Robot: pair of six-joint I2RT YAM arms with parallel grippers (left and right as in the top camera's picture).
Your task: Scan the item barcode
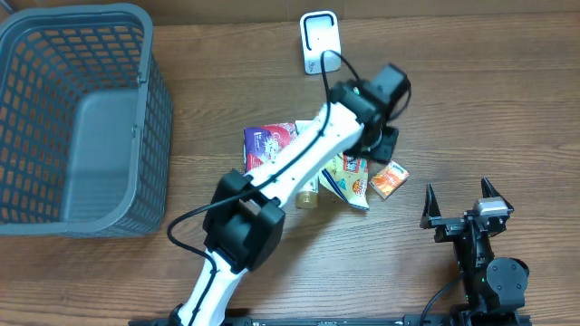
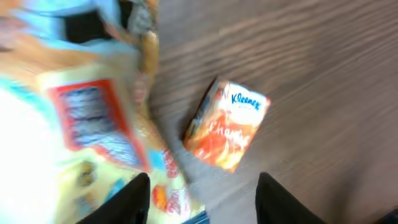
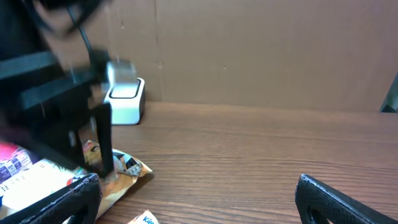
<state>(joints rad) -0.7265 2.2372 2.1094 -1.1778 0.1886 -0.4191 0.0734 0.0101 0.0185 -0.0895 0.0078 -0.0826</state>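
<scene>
Our left gripper (image 2: 203, 183) is half open and empty, with the Kleenex pack (image 2: 227, 124) just ahead of its fingertips. Risk: the snack packet (image 2: 93, 130) crowding one finger gets pinched too.

"kleenex" on orange tissue pack (image 2: 225, 126); yellow packet (image 2: 93, 118) print blurred.

Wood-grain table (image 1: 507, 109), grey plastic basket (image 1: 156, 100), glossy snack packet (image 1: 350, 179)

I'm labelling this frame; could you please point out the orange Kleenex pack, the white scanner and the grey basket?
Orange Kleenex pack (image 2: 227, 127), left wrist view, middle of printed face.
White scanner (image 1: 320, 41), overhead view, its top.
Grey basket (image 1: 158, 127), overhead view, right wall.
</scene>
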